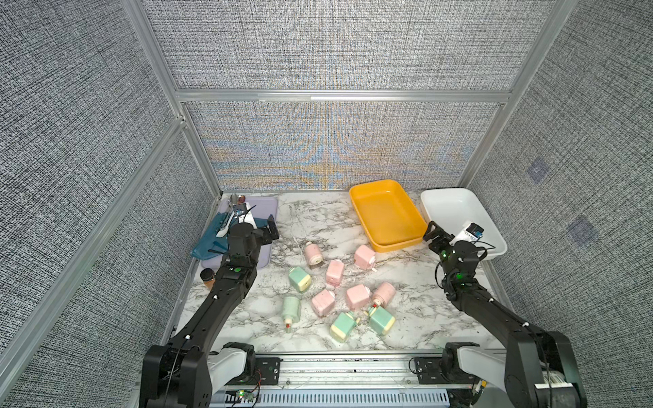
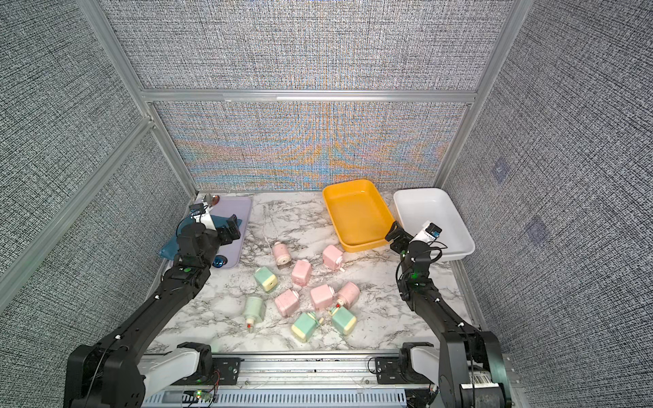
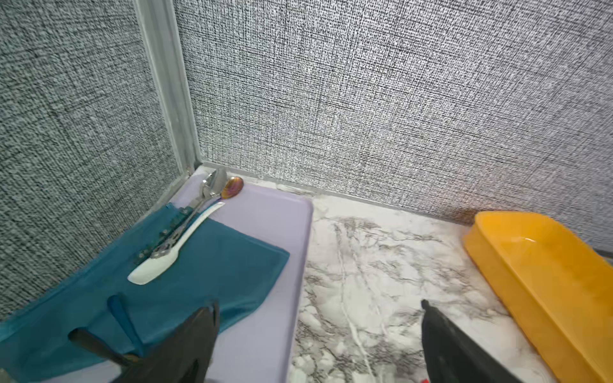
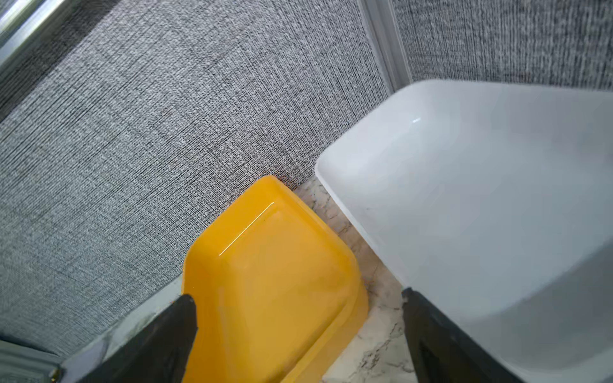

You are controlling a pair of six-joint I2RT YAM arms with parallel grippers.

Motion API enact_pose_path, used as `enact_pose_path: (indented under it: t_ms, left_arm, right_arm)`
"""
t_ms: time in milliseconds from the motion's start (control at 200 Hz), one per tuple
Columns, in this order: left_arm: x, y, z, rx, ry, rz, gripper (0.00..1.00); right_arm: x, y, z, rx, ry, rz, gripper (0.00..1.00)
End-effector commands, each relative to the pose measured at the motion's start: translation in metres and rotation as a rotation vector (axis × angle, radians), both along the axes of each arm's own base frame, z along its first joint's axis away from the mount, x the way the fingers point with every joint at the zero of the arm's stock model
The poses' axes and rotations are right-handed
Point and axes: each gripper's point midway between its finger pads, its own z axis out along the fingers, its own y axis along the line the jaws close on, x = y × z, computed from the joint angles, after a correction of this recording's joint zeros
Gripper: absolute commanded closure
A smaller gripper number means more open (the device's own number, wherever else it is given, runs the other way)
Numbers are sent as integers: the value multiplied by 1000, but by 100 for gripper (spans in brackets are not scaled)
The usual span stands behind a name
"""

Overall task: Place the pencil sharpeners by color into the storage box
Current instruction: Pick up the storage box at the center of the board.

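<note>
We see all ten small boxy plastic pencil sharpeners lying loose on the white marble-patterned tabletop, clustered near its middle. There are six pastel pink pencil sharpeners and four mint green pencil sharpeners with cream ends, mixed together. At the back right stand a shallow rectangular yellow plastic box and, just beside it, a shallow rectangular white plastic box. We find the left gripper over the edge of a flat lavender plastic tray, on which a teal cloth and some spoons lie. Its black fingers are spread wide and grip nothing. The right gripper hangs above the near ends of the two boxes, well apart from the sharpeners, its fingers equally wide and holding nothing.
</note>
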Motion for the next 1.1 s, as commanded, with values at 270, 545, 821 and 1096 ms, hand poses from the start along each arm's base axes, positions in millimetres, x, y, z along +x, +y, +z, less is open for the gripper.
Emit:
enact_pose_path:
  t_ms: [270,545,821,1096]
  left_arm:
    - [-3,-48,-40,-162,283,-110,1]
    - [1,-50,-49,-131,322,-117,1]
    - [6,-50,-64,-96,374,-114,1]
    - [8,-47,-69,-77,389,-99,1]
  right_arm:
    - [31,51,-38,298,211,-181,2]
    - [59,78,-80,389,344,-160,7]
    - [62,93,-118,430,419,-175,17]
    - [62,95,-86,350,380,-161,17]
